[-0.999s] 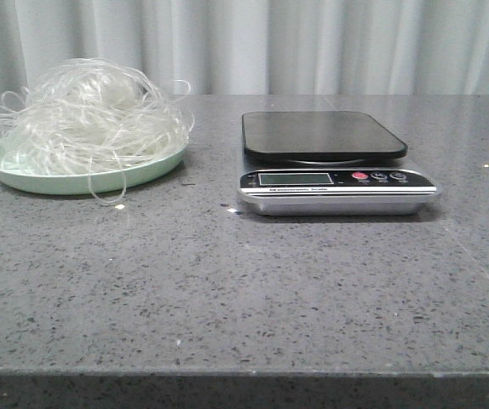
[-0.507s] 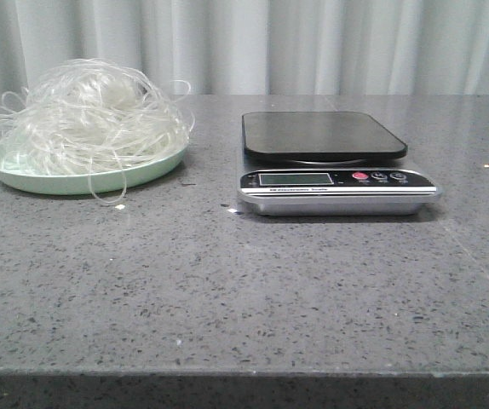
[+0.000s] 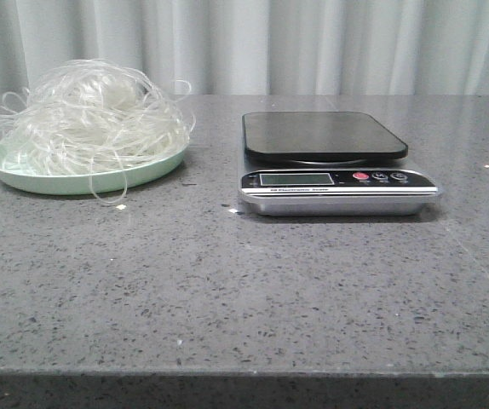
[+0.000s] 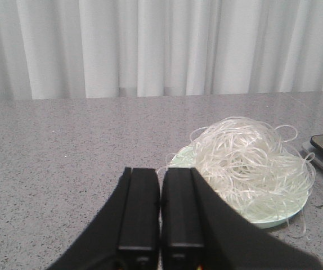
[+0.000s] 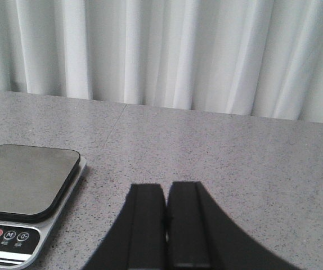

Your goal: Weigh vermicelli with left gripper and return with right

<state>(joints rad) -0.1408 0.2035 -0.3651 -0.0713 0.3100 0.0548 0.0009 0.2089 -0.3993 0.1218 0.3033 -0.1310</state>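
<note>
The vermicelli [image 3: 91, 119], a big loose tangle of translucent whitish strands, lies heaped on a pale green plate [image 3: 142, 175] at the table's far left. It also shows in the left wrist view [image 4: 251, 163] on the plate [image 4: 274, 216]. The kitchen scale [image 3: 334, 162] with a bare black platform stands right of centre; it also shows in the right wrist view [image 5: 26, 191]. My left gripper [image 4: 160, 177] is shut and empty, short of the plate. My right gripper [image 5: 166, 194] is shut and empty, right of the scale. Neither arm shows in the front view.
A grey speckled stone table [image 3: 227, 290] with its front edge near the bottom of the front view. A pale curtain [image 3: 313, 43] hangs behind the table. A few small crumbs [image 3: 121, 206] lie near the plate.
</note>
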